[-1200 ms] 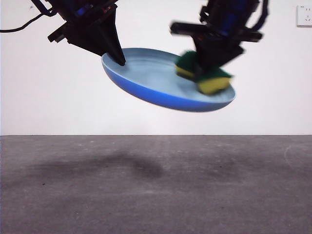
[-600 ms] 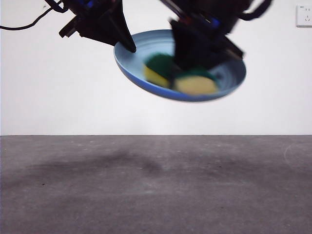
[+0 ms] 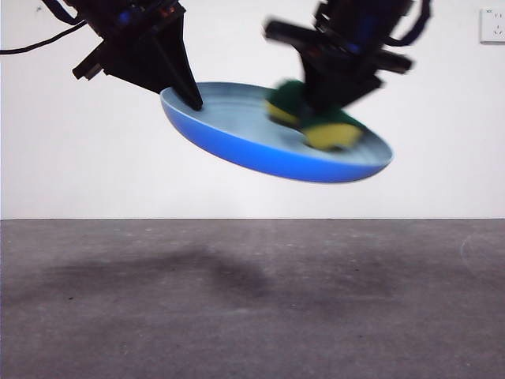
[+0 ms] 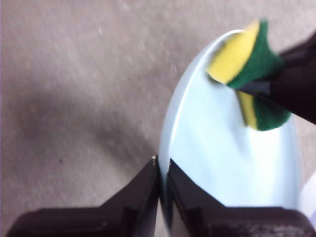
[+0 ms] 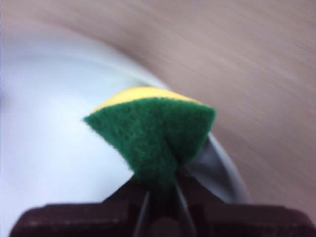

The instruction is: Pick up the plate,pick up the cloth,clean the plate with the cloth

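The left gripper (image 3: 192,99) is pinching the rim of the light-blue plate (image 3: 260,150), jaws nearly closed on its edge, holding it tilted in mid-air across the upper middle of the front view, well above the grey table (image 3: 252,316). The right gripper (image 3: 327,106) is squeezing the yellow-and-green sponge (image 3: 316,126) tightly, pressing it onto the plate's inner surface

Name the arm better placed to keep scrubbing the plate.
Right. Its claw is shut on the sponge, pressed to the plate. The left claw is busy clamping the plate's rim in mid-air.
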